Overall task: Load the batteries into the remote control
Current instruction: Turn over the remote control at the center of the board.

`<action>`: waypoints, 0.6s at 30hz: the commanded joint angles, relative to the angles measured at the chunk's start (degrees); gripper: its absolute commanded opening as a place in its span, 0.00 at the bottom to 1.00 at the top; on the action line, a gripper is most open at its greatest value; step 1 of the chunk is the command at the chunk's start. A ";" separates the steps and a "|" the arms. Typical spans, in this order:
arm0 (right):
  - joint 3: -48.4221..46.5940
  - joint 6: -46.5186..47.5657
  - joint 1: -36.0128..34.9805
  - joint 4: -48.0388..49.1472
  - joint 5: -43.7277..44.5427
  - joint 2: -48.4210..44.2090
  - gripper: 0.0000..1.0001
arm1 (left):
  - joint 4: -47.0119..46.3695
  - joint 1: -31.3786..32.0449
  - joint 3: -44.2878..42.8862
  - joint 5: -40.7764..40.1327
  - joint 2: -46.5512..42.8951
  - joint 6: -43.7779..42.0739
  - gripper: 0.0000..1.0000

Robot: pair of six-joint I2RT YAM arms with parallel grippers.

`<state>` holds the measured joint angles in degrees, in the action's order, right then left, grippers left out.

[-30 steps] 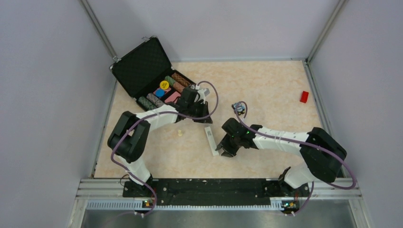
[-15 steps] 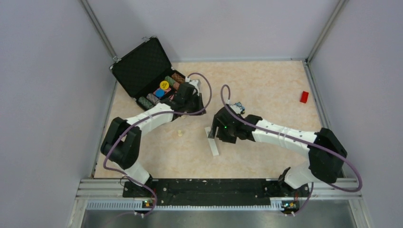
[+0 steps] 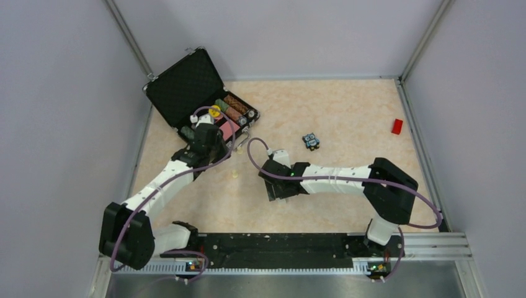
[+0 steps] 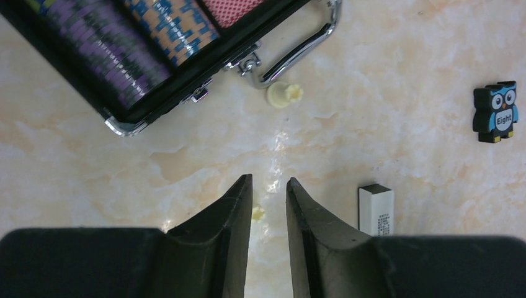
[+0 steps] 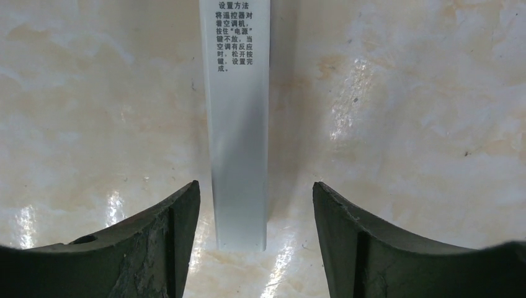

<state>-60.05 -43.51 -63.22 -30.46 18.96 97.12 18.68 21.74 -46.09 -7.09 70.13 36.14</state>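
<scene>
Right wrist view: remote control [image 5: 239,155] lies flat on the tabletop [image 5: 403,124]. It is a white bar running from top centre of the frame down to a squared end low in the middle, with printed characters near the top edge. Right fingers [image 5: 167,236] are spread wide, one on either side of that end. The bar sits between them, nearer the left-of-frame finger. Bare tabletop shows on both sides of the bar: no contact, nothing held.

Top view: the right arm is stretched leftward across the middle of the frame, and the remote is hidden under its wrist here. The left arm reaches to upper left, its wrist at the near edge of the open black case [image 3: 186,93]. An owl gadget [image 3: 311,141] lies just right of centre, above the right arm. A red block [image 3: 397,126] lies at far right, well apart from both arms.

Left wrist view: left fingers [image 4: 232,223] are parted by a narrow slot only and grip nothing. Tabletop and a small cream crumb [image 4: 258,213] show through the gap. A case corner with stacked chips [image 4: 118,56] is at upper left, and a cream peg [image 4: 284,94] lies just beside the case handle. A white bar end with a small label [image 4: 376,210] lies at lower right, beside the right-of-frame finger. Cannot tell whether it is the remote.
</scene>
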 commanded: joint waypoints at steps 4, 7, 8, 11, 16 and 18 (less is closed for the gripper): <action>-2.72 1.30 -1.25 0.36 3.41 3.18 0.60 | 1.29 -2.79 3.21 1.44 -5.91 1.95 0.32; -2.95 1.00 -1.48 0.40 3.44 4.27 0.52 | 1.90 -3.46 3.31 2.12 -6.43 2.37 0.33; -2.95 0.67 -1.59 0.40 3.50 4.51 0.49 | 2.11 -3.68 3.36 2.31 -6.53 2.53 0.33; -2.81 -0.33 -1.63 0.52 3.60 4.73 0.41 | 2.63 -3.89 3.41 2.77 -6.88 3.03 0.33; -2.37 -1.77 -1.56 0.53 3.62 3.48 0.29 | 2.77 -4.07 3.88 3.67 -7.76 3.37 0.35; -2.24 -2.03 -1.62 0.85 3.37 2.19 0.28 | 2.72 -4.11 4.13 4.36 -8.39 3.56 0.35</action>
<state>-61.21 -44.21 -64.03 -29.95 21.06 100.95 21.63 17.98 -42.68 -4.23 64.07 38.98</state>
